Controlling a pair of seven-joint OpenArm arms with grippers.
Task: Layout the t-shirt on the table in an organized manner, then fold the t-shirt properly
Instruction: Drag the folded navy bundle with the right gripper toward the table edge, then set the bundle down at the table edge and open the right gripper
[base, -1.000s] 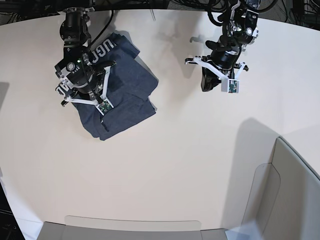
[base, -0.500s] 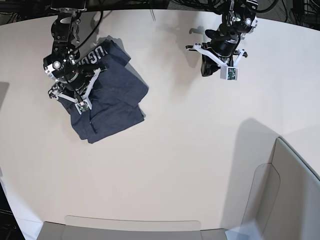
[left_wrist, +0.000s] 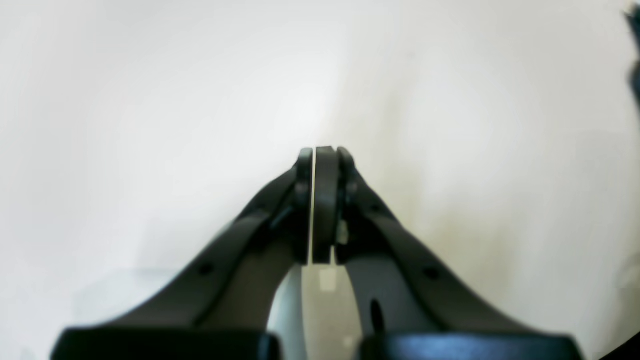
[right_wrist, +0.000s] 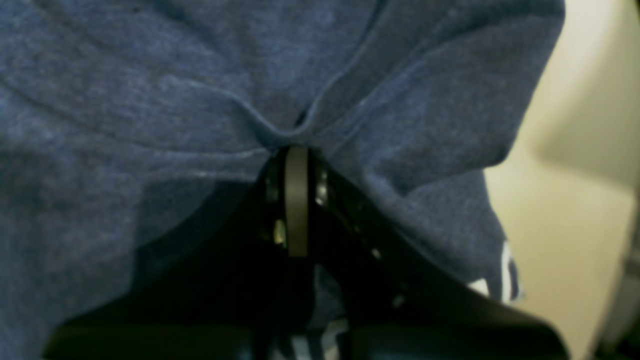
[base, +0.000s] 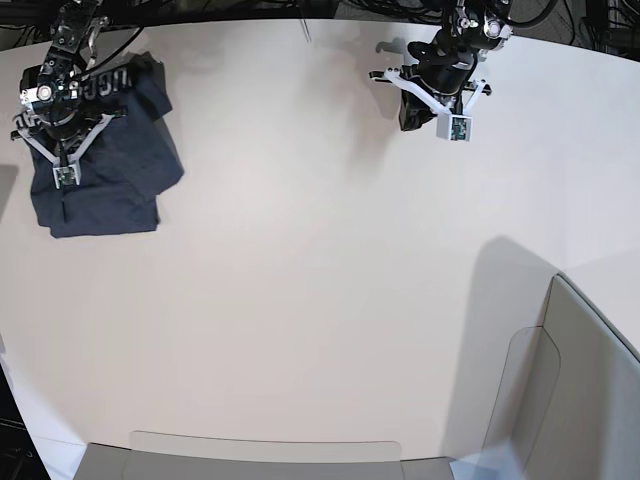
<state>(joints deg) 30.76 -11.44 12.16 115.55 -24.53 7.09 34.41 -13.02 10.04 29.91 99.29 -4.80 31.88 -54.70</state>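
Shirt (base: 105, 185) bunched at table's (base: 320, 300) far left edge, white lettering showing at top. Right gripper (right_wrist: 295, 150) pinched on shirt fold. Left gripper (left_wrist: 322, 152) far right, jaws together, empty, over bare table.

grey translucent panels (base: 560, 380), dark surroundings, soft shadows

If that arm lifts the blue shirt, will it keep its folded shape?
Probably not. The t-shirt puckers into soft creases where the right gripper pinches it, so it would likely droop. It looks light, and should slide easily over the smooth table.
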